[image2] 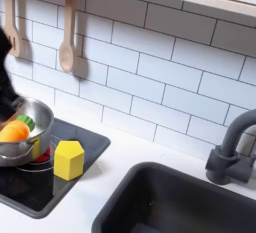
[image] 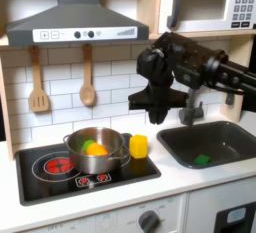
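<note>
Gripper (image: pixel 152 104) hangs in the air above the counter in the first exterior view, at roughly 12 o'clock from the yellow block (image: pixel 138 146), well clear of it. Jaw state: closed. Block stands upright on the stove (image: pixel 40 180), at 3 o'clock from the pot (image: pixel 97 149) and just beside it; in the second exterior view the block (image2: pixel 68 159) sits at 4 o'clock from the pot (image2: pixel 28 127), near the stove's (image2: pixel 40 192) right edge. Pot holds orange and green pieces. Sink (image: pixel 212 142) is at 3 o'clock from the block, with a green item (image: pixel 203 160) inside. Two wooden utensils hang on the tiled wall.
</note>
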Controlling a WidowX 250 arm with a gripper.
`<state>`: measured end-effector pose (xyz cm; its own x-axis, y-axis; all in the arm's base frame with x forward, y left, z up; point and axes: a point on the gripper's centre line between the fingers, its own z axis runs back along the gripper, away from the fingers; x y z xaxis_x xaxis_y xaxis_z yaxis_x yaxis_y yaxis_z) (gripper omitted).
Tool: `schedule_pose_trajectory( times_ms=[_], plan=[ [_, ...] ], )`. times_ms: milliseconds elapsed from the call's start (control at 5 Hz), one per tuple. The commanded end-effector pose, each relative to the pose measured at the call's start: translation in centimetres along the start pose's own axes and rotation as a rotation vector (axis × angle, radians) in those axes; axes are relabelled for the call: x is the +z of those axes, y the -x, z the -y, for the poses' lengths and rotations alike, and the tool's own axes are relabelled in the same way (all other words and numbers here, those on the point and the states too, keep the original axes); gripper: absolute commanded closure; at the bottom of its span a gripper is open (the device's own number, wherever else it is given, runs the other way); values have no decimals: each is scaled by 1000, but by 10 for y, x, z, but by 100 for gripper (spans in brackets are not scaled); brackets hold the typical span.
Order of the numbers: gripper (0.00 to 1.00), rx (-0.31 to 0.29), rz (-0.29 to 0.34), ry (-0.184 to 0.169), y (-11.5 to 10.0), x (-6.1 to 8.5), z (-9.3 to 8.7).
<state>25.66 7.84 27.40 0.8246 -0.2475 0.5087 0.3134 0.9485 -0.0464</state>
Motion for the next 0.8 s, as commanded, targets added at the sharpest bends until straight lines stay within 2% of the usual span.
schedule_pose_trajectory(
  times_ms=[0,400,600],
  plan=[
    [0,-68,4,-25,21,5,-2],
    [0,-63,-19,-24,27,8,-2],
    [0,-42,-26,-42,20,0,-3]
  ],
)
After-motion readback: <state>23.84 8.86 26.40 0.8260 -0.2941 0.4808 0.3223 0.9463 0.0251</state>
